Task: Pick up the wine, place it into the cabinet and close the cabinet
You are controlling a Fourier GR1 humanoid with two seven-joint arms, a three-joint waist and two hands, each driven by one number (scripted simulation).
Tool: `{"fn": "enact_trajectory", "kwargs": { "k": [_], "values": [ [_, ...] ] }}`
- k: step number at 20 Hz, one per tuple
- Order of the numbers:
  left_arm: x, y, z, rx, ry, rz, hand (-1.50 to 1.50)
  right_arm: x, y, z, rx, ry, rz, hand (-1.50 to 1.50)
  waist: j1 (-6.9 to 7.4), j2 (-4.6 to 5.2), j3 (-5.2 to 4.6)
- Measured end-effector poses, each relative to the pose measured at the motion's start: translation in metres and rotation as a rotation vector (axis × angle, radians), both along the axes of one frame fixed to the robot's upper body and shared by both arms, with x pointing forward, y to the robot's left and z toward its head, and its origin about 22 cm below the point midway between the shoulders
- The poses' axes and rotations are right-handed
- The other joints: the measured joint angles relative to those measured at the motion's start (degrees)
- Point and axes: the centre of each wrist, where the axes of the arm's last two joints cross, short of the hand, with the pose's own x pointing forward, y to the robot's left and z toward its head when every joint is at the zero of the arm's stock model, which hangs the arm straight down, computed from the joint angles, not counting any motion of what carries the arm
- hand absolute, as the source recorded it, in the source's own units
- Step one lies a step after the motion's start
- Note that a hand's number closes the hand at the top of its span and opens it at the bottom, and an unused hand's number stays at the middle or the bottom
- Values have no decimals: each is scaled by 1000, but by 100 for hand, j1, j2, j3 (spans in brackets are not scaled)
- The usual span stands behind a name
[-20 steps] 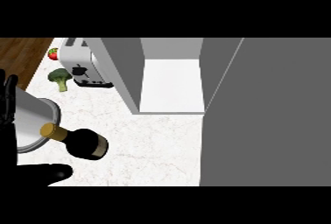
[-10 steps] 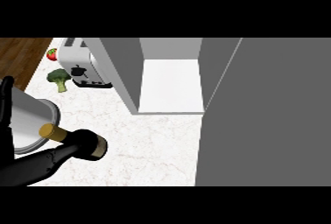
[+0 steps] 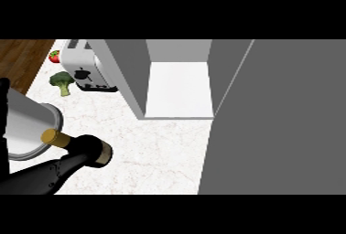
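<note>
The wine bottle (image 3: 86, 147) stands on the white marble counter (image 3: 162, 151) at the left; it is black, with a gold cap and a tan band low on its body. My left thumb (image 3: 47, 176) comes in from the lower left, stretched out long, and its tip reaches the bottle's near side. I see no fingers curled round the bottle. The cabinet (image 3: 179, 89) stands open behind the counter and shows a white shelf. Its grey door (image 3: 283, 119) fills the right side. My left hand's fingers show at the left edge, only a black sliver pointing up.
A silver toaster (image 3: 86, 64) stands at the back left beside the cabinet's grey side wall (image 3: 125, 73). A broccoli floret (image 3: 62, 82) lies in front of the toaster and a red fruit (image 3: 54, 56) behind it. The counter's left edge meets wooden floor (image 3: 20, 59).
My left thumb has risen from the lower left and stretched up to the wine bottle. The bottle and the cabinet have barely shifted.
</note>
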Motion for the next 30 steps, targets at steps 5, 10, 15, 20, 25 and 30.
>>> {"fn": "enact_trajectory", "kwargs": {
  "k": [5, 10, 15, 20, 25, 30],
  "values": [
    [4, -3, 7, -13, 35, 5, -150, -1, 10, 5, 17, 20, 27, -150, -11, -3, -2],
    [5, -5, 7, -14, 57, 25, -150, -1, 15, 12, 21, 34, 30, -150, -20, -8, -5],
    [7, 1, 7, -13, 72, 56, -150, -1, 18, 16, 15, 40, 33, -150, -25, -7, -8],
    [13, 8, -2, -17, 90, 81, -150, -4, 20, 15, 10, 44, 35, -150, -57, -9, -9],
    [15, 14, -12, -13, 105, 91, -150, -4, 20, 18, -5, 45, 27, -150, -53, -9, -10],
    [19, 19, -38, -16, 127, 97, -150, -2, 22, 22, -17, 48, 24, -150, -48, -4, -13]
  ]
}}
